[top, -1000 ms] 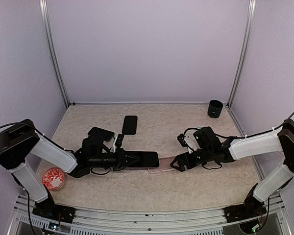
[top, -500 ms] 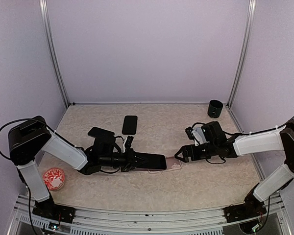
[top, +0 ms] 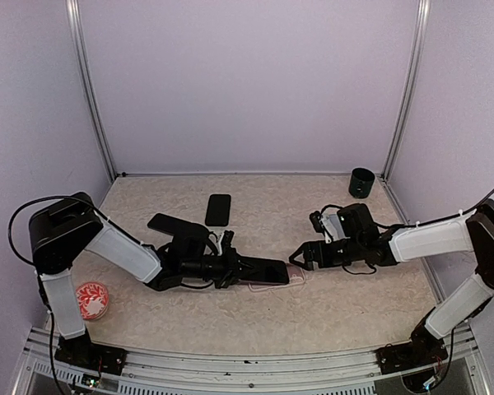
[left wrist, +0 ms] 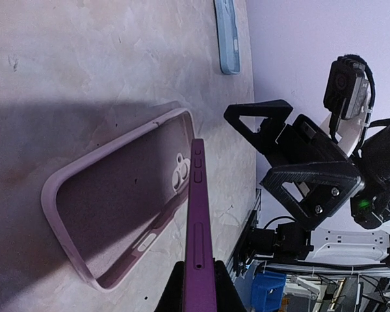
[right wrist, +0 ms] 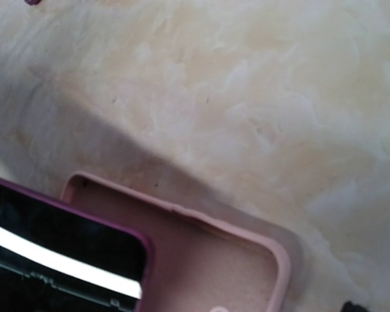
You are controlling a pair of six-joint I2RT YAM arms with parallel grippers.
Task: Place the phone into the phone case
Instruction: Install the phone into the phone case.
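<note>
Where the tabletop (top: 329, 325) nears its left edge, a red patterned dish (top: 90, 300) sits close to the left arm. Farther right and toward the back wall, a dark phone-shaped slab (top: 218, 209) lies flat, well apart from the work. The left tool (top: 237, 267) reaches rightward, low over the surface, clenched on the near end of the phone (top: 267, 270), a purple handset. In the left wrist view the handset shows edge-on, its side buttons facing the camera. Its free end hangs above the phone case (left wrist: 110, 208), a pale pink shell that lies open side up on the tabletop. The handset is over the shell's hollow, not seated in it, and its corner overlaps the shell in the right wrist view. Just right of the shell, the right tool (top: 300, 257) points toward it, its fingers spread and gripping nothing. A black cup (top: 361, 183) stands upright in the far right corner.
</note>
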